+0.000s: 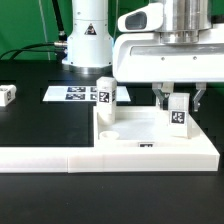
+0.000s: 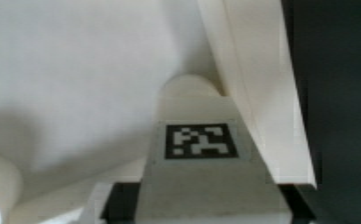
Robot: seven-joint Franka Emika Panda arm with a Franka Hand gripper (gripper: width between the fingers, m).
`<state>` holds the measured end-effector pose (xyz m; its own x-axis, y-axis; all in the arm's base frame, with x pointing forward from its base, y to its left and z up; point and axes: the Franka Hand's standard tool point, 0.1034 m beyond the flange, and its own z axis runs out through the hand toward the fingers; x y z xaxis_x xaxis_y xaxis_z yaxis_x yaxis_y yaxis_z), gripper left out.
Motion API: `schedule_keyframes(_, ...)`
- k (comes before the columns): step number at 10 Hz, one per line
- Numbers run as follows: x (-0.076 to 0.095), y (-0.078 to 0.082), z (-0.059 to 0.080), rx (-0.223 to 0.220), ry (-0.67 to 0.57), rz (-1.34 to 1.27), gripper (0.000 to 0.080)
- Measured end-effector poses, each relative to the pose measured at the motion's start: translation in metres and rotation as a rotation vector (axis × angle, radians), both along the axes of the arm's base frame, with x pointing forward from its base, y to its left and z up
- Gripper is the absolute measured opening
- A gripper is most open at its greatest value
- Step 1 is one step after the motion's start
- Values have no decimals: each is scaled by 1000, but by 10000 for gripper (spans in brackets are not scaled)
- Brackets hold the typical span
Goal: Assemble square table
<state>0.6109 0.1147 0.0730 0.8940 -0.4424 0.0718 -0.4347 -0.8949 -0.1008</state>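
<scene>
Exterior view: leg held at socket

A tagged leg (image 1: pixel 179 115) is clasped by the gripper (image 1: pixel 179 105) over the square table slab (image 1: pixel 150 137), at its near corner on the exterior view's right. Seating and twisting it are judged due next. Another leg (image 1: pixel 105 92) is stood at a far corner, and a third leg (image 1: pixel 8 95) lies left of the marker board (image 1: pixel 72 93). No obstruction is seen.

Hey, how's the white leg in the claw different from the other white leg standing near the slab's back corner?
The held leg is clamped in the claw over the slab toward the exterior view's right; the free leg stands ungripped at the back corner on that view's left. The held leg shows between the fingers; the free leg shows whole. Both are upright white blocks bearing a black tag.
</scene>
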Motion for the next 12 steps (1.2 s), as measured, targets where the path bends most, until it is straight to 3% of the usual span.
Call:
schedule_keyframes(6, -3, 4, -1, 60, 51, -657, 291)
schedule_keyframes(10, -3, 4, -1, 78, 62, -714, 299)
schedule_keyframes(11, -4, 5, -1, 70, 59, -653, 485)
schedule_keyframes(12, -4, 7, 0, 70, 62, -643, 595)
